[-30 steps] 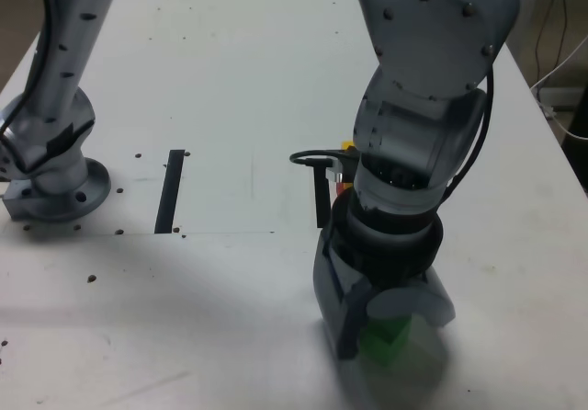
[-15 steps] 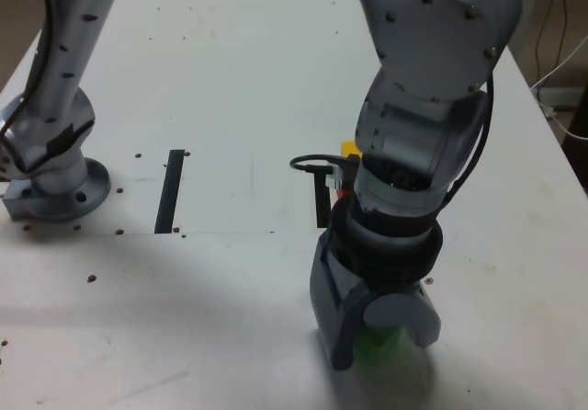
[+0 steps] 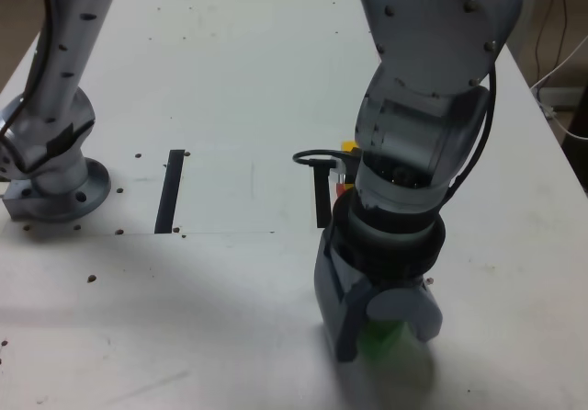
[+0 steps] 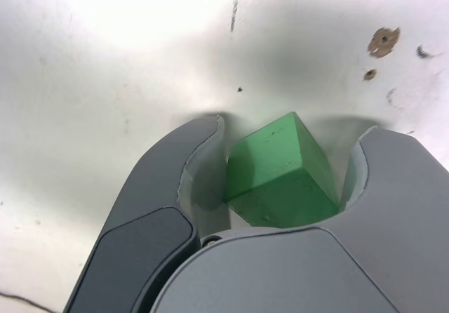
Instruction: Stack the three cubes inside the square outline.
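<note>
In the exterior view, a black strip [image 3: 170,190] lies left of centre on the table [image 3: 230,70]. Right of centre, small parts of a yellow cube [image 3: 349,145] and a red cube [image 3: 340,187] show beside the arm. At the lower right the gripper [image 3: 381,329] points down, its jaws narrowed around the green cube [image 4: 280,172], touching its sides.

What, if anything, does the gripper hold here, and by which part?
The gripper is closed around the green cube, its jaws against two opposite sides. Whether the cube has left the table cannot be told.
</note>
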Robot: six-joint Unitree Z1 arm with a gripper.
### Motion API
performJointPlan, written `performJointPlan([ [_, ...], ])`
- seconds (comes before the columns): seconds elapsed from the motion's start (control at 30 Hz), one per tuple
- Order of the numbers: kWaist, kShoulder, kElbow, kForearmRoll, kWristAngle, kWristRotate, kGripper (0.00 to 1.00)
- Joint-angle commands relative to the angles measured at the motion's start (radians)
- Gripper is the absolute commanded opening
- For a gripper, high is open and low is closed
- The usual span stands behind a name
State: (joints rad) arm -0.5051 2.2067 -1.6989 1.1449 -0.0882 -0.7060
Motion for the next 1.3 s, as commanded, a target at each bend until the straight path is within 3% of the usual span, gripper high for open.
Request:
performJointPlan([
  [0.0, 0.002, -0.021, -0.002, 0.008, 0.014, 0.004, 0.16],
  [0.23, 0.002, -0.087, -0.022, 0.056, 0.077, 0.025, 0.15],
  [0.33, 0.017, -0.121, -0.034, 0.064, 0.102, 0.093, 0.15],
  [0.6, 0.123, -0.216, -0.017, 0.117, 0.053, 0.331, 0.16],
  [0.93, 0.26, -0.305, 0.002, 0.213, 0.081, 0.526, 0.16],
  [1.27, 0.339, -0.296, 0.017, 0.225, 0.124, 0.671, 0.16],
])
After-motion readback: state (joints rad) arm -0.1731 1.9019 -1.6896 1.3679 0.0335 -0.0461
